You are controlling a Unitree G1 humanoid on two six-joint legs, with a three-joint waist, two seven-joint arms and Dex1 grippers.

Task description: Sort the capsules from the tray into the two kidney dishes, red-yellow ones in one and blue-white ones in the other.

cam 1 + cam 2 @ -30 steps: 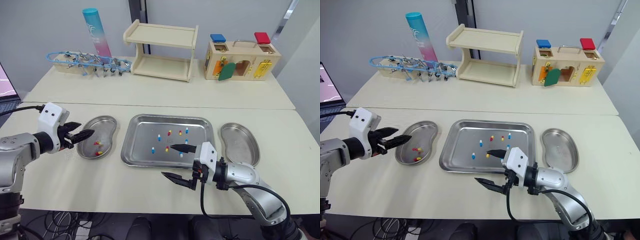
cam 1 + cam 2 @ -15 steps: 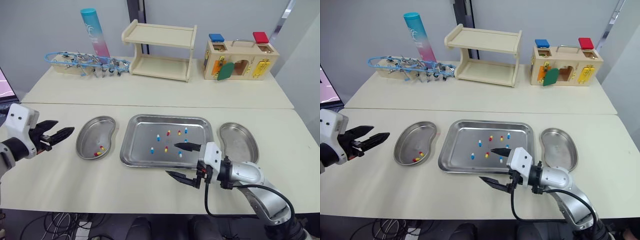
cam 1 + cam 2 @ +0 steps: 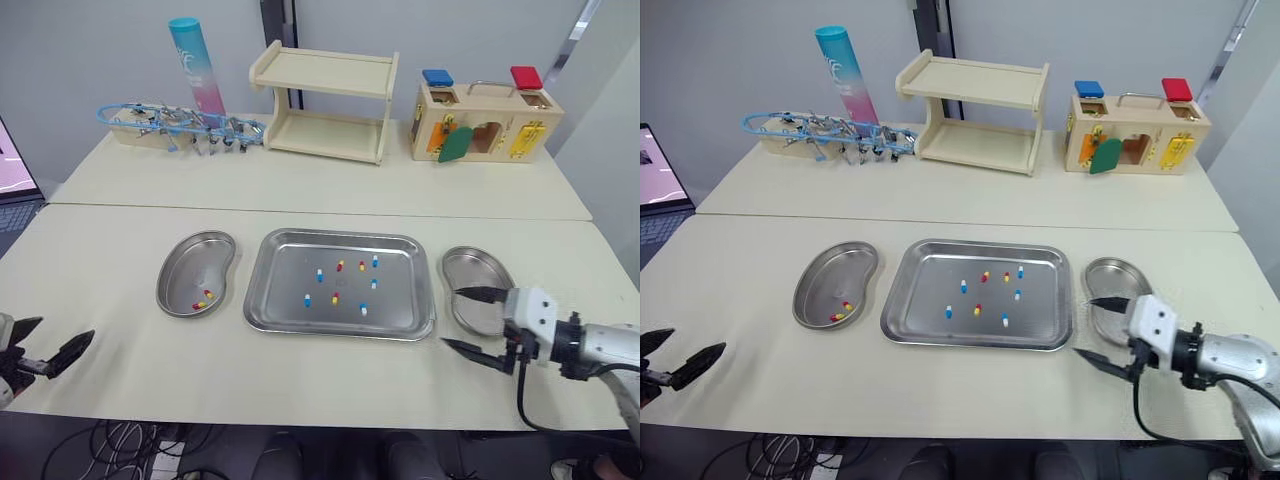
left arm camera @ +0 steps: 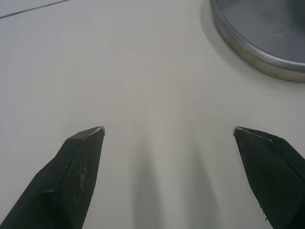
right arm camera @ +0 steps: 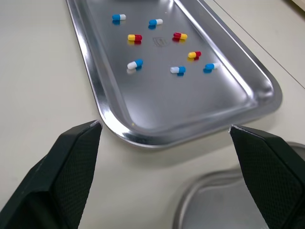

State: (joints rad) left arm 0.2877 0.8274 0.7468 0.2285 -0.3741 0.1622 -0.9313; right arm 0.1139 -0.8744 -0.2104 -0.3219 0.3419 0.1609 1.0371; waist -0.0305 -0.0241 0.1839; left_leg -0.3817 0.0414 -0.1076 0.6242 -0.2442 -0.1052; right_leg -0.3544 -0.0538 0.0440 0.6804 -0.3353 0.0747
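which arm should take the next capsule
Right. The right gripper, open, sits at the tray's right edge beside the right dish; the left gripper is far off at the table's left corner.

**Setting: robotics test bench, most likely a laboratory room**

- Two cream tables butted together along a seam, set before a plain grey wall.
- Staged props along the back:
  - unpainted two-tier wooden shelf;
  - wooden latch box with coloured locks and blocks;
  - upright teal-and-pink tube;
  - blue wire rack hung with metal clips.
- Clinical-style steelware in front: stainless tray holding two-colour capsules, with a kidney dish on one side and a second kidney dish on the other.
- Open laptop at the left table edge.
- What look like loose cables on the floor under the front edge, dimly seen.
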